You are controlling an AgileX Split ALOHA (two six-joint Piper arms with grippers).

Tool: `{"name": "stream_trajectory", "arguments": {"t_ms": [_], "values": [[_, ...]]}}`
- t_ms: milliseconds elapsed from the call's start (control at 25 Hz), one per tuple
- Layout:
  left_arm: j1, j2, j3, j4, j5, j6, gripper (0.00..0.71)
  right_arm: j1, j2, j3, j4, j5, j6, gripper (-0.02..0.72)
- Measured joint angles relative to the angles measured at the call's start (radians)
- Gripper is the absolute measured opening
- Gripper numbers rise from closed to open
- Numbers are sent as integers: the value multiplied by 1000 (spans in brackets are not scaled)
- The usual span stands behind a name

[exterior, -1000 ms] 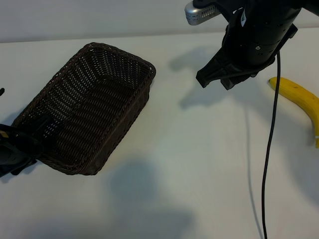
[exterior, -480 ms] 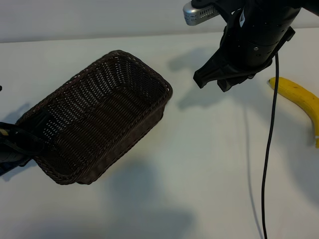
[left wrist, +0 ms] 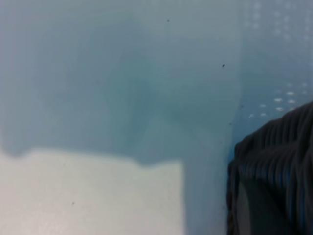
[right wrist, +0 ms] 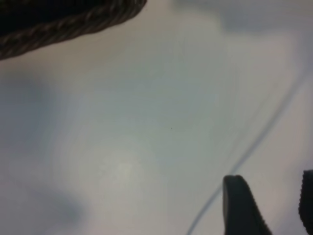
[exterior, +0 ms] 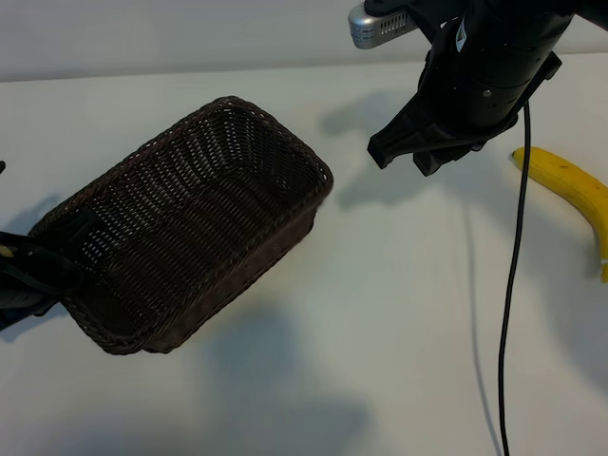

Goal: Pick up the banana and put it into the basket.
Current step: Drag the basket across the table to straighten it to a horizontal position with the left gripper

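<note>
R gripper (exterior: 404, 157) hung open w/ nothing in it, above table (exterior: 380, 313) at 1 o'clock; banana (exterior: 578, 195) lay untouched at 3 o'clock, beside it. L gripper (exterior: 38, 275) was clamped on basket (exterior: 199, 218) rim at 9 o'clock. Step: L repositioning basket. Next prob: R swings over banana, descends, closes midway.
</note>
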Motion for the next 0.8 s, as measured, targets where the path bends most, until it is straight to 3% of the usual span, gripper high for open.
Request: {"name": "stream_trajectory", "arguments": {"t_ms": [240, 560, 800], "values": [[0, -34, -63, -175, 121, 316, 168, 0, 0, 0, 0, 0, 0, 317], [0, -35, -171, -538, 230, 782, 168, 0, 0, 0, 0, 0, 0, 317], [0, -8, -233, -547, 309, 857, 168, 0, 0, 0, 7, 0, 0, 317]]}}
